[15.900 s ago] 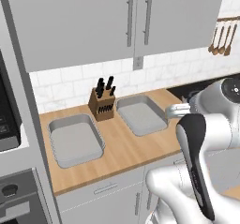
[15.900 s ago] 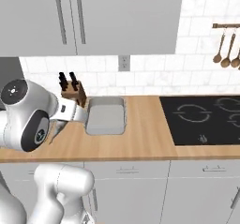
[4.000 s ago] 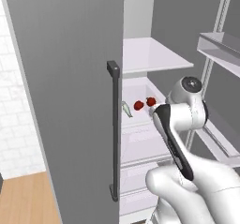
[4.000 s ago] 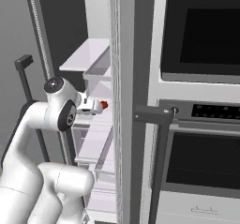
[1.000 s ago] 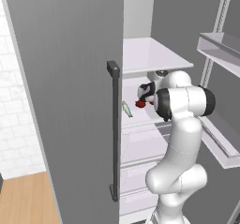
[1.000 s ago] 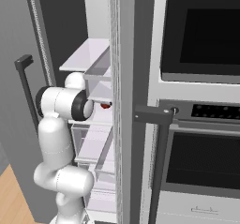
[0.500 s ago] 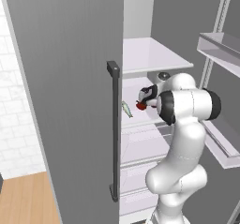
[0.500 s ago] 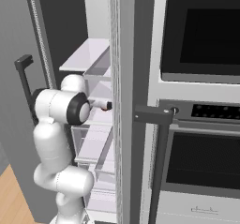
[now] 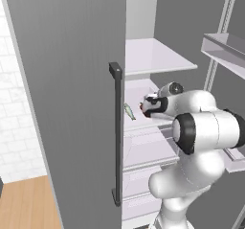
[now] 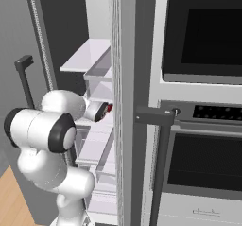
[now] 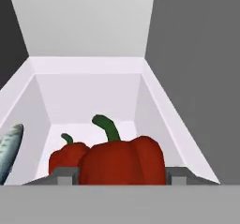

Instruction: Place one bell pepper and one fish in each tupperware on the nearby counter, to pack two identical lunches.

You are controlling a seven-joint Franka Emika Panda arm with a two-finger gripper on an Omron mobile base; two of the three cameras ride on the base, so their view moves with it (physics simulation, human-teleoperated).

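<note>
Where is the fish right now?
The fish lies on the fridge shelf at the left edge of the hand view, left of the two bell peppers; the left base view shows it beside the door edge.

You face an open refrigerator: its tall grey door [image 9: 72,94] with a dark vertical handle [image 9: 116,132] stands at left, white shelves [image 9: 153,58] lit inside. At far left, white tiled wall [image 9: 14,122] above wood flooring [image 9: 24,201]. To the right, two stacked black ovens [image 10: 203,168].
</note>
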